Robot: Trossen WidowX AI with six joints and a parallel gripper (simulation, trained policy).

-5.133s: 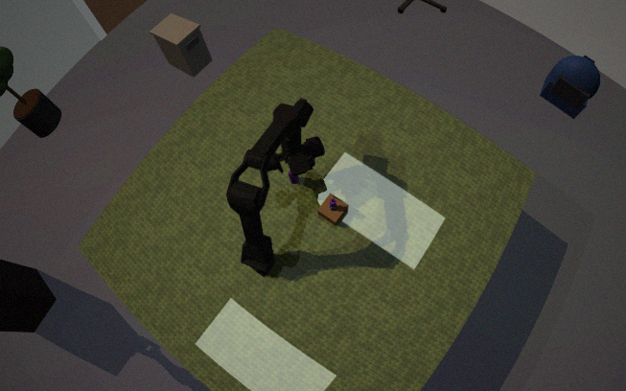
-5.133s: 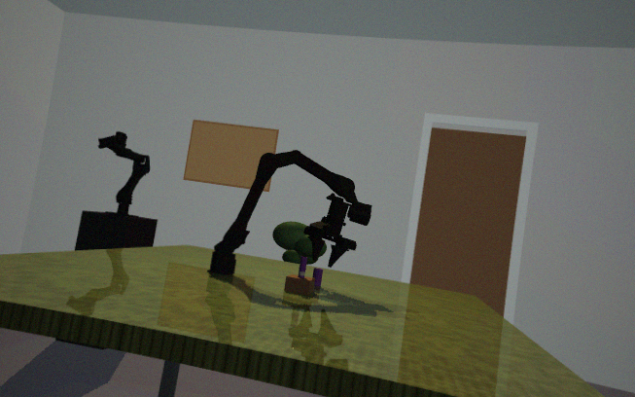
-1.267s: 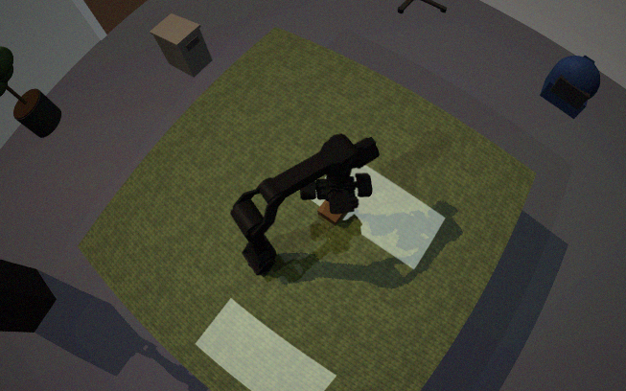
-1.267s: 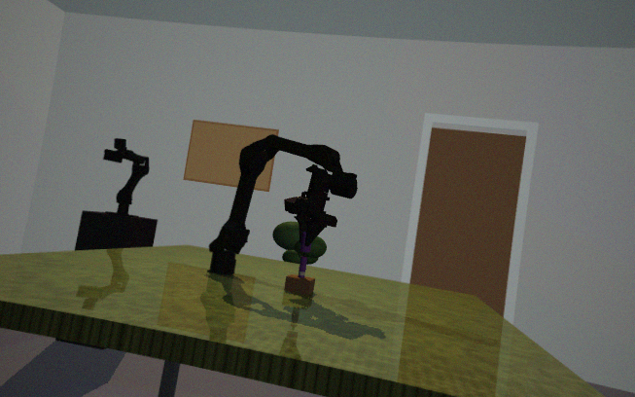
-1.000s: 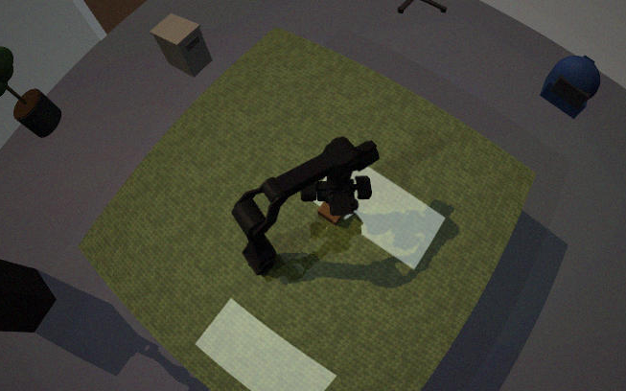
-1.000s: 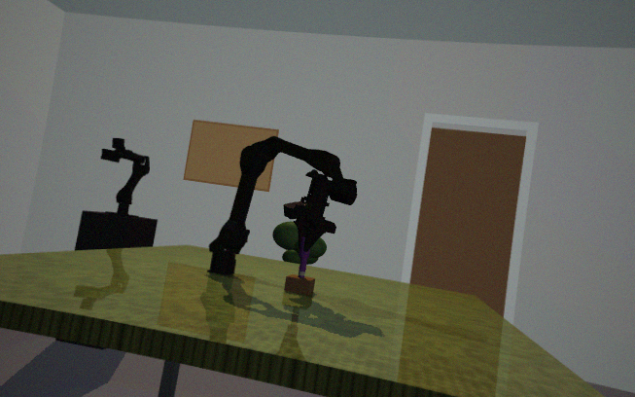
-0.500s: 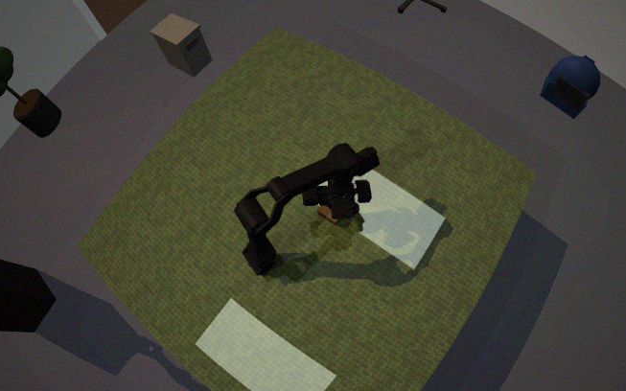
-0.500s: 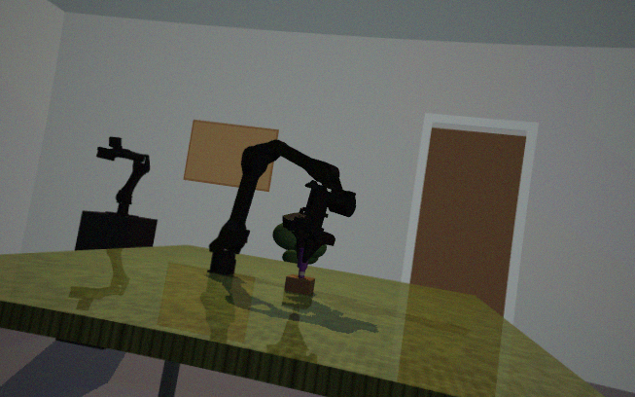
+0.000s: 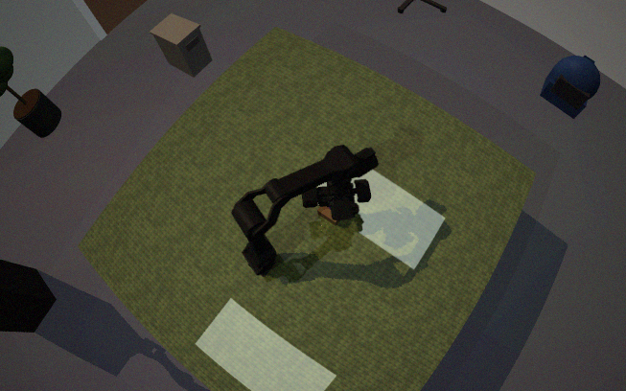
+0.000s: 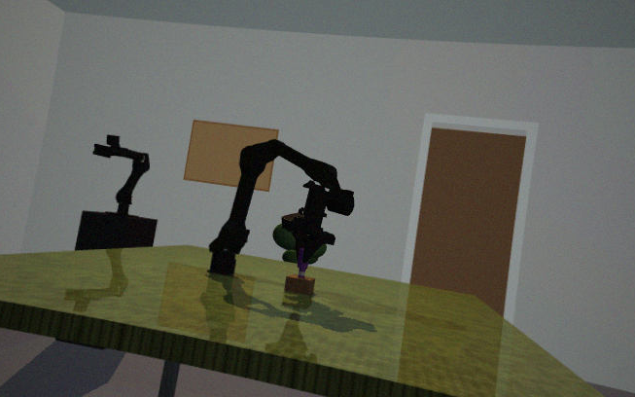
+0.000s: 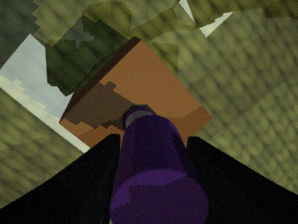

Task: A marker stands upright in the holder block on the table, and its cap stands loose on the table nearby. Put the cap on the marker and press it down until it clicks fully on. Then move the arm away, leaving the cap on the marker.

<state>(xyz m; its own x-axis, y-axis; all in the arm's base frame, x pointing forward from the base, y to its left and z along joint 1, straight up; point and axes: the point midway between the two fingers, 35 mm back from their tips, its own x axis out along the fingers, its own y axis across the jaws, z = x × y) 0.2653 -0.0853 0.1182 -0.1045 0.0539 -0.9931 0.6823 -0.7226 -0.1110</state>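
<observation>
The gripper (image 10: pixel 302 252) (image 11: pixel 155 140) points down over the holder block and is shut on the purple cap (image 11: pixel 159 195). The orange-brown holder block (image 9: pixel 327 218) (image 10: pixel 299 285) (image 11: pixel 160 80) sits on the table. The marker (image 10: pixel 301 273) (image 11: pixel 137 118) stands upright in it; a short grey part and a purple collar show above the block. In the exterior view the cap and marker form one nearly straight purple line, with the cap at the marker's top. The fingers and cap hide the join, so I cannot tell how far on the cap is.
The green table top (image 9: pixel 183 160) (image 10: pixel 383 315) carries bright light patches and the arm's shadow. The arm's base (image 9: pixel 259 255) (image 10: pixel 222 261) stands on the table. Beyond the table are a potted plant (image 9: pixel 37 112), a cabinet (image 9: pixel 183 46) and a blue object (image 9: pixel 574 80).
</observation>
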